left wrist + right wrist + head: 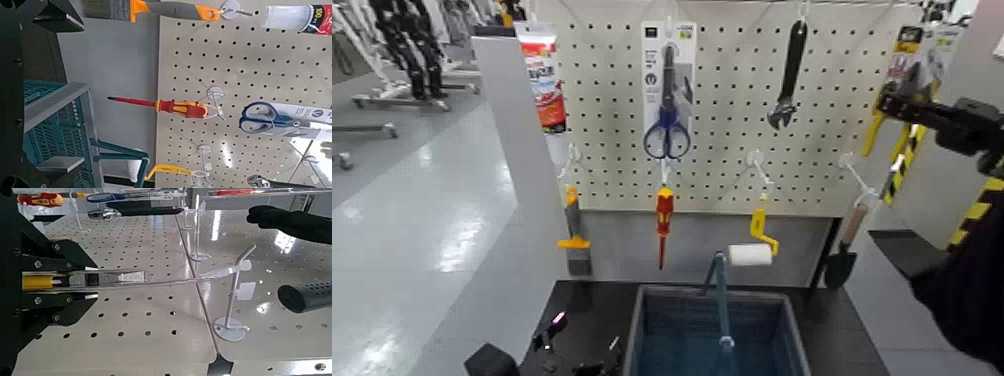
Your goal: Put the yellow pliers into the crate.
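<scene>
At the upper right of the head view, the yellow pliers [915,90] on their retail card are gripped by the right pincer [61,280], its jaws closed on them beside the pegboard [732,110]. The card's end is seen in the right wrist view close to the white hook [232,321]. The left pincer [567,350] is placed at the lower left of the head view, beside the crate [642,320] at bottom centre, and it is open.
</scene>
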